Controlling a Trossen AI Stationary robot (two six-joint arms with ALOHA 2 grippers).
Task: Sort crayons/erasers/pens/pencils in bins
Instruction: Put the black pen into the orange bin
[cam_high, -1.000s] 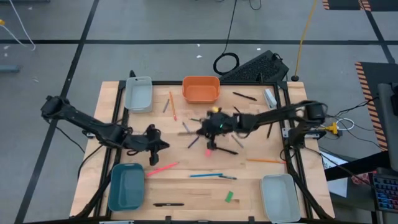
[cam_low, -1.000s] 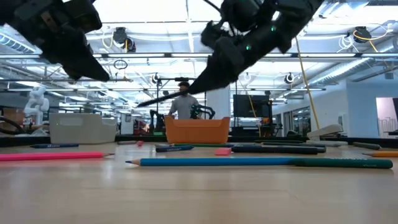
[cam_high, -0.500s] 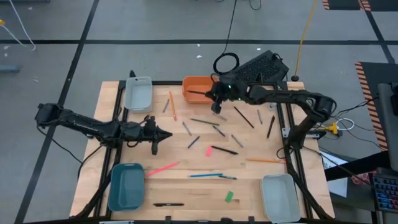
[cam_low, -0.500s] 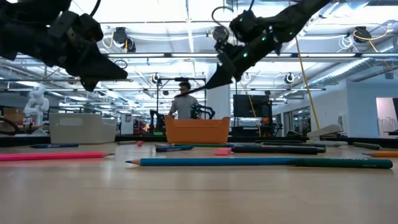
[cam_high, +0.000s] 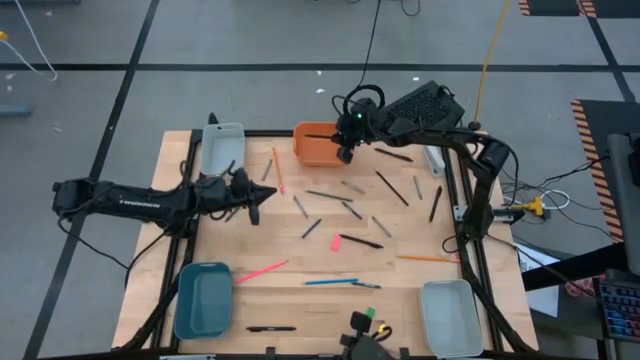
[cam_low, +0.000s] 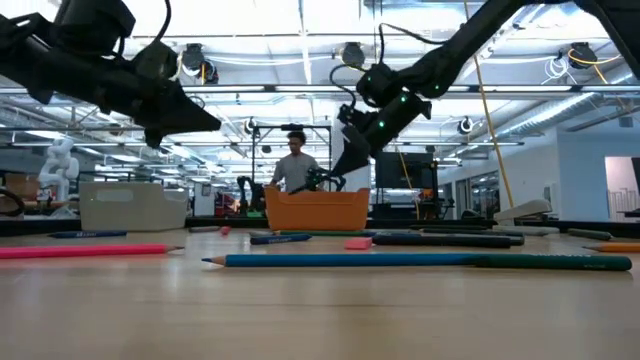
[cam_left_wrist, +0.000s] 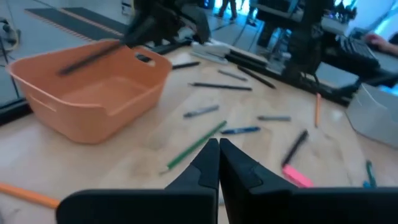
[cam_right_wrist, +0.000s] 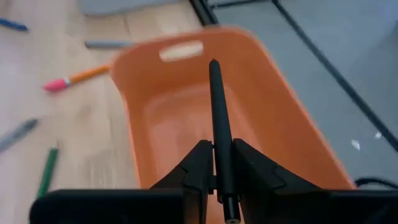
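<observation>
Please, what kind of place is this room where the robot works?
Probably a robotics lab or workshop hall: the wooden table stands on a grey floor marked with black tape lines, the low view shows an open hall with ceiling lights, and a person stands behind.

grey taped floor (cam_high: 250, 40), ceiling strip lights (cam_low: 300, 20), wooden table (cam_high: 400, 290)
</observation>
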